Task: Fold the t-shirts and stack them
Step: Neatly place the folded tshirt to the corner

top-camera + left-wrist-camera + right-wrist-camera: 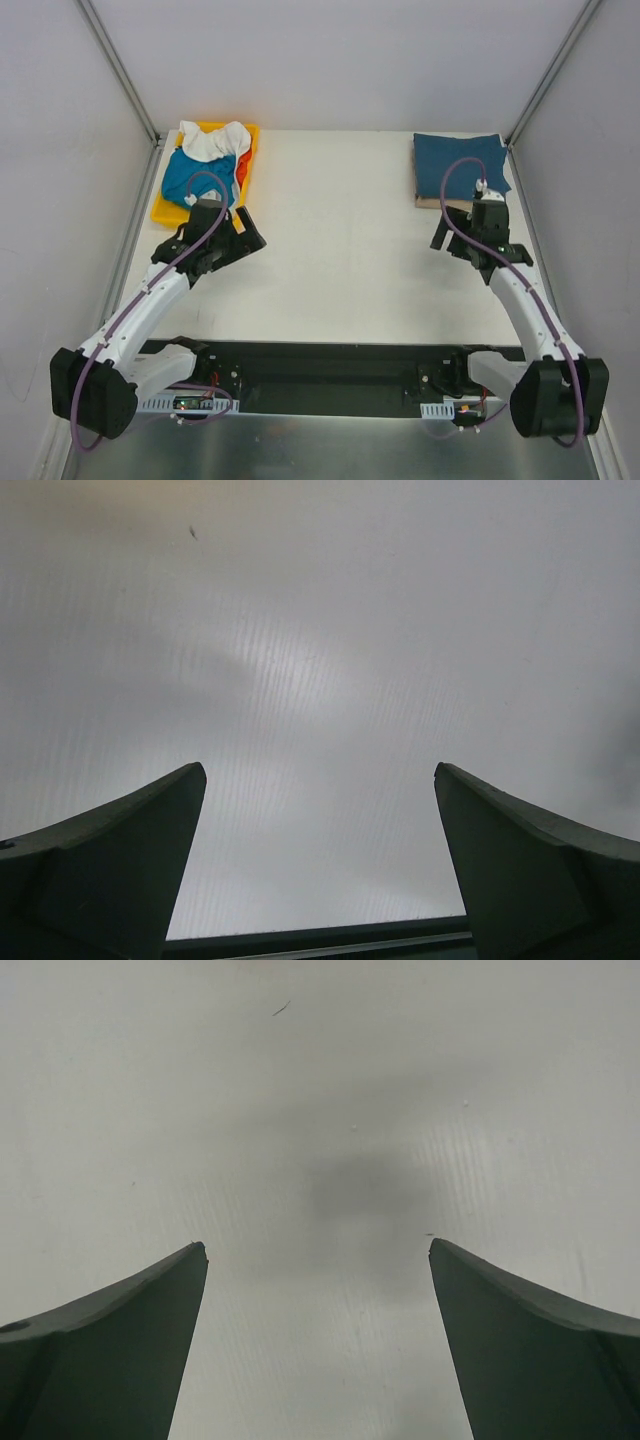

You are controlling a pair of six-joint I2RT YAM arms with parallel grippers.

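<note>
A folded dark navy t-shirt lies at the table's back right, on top of a beige-tan one whose edge shows at the front. A loose heap of t-shirts fills the yellow tray at the back left: white, teal blue and orange-red. My left gripper hovers just in front of the tray, open, with only bare table between its fingers. My right gripper hangs just in front of the navy stack, open and empty.
White table between the two arms. Grey walls with metal posts close in the sides and back. A dark rail runs along the near edge by the arm bases, and shows as a dark strip low in the left wrist view.
</note>
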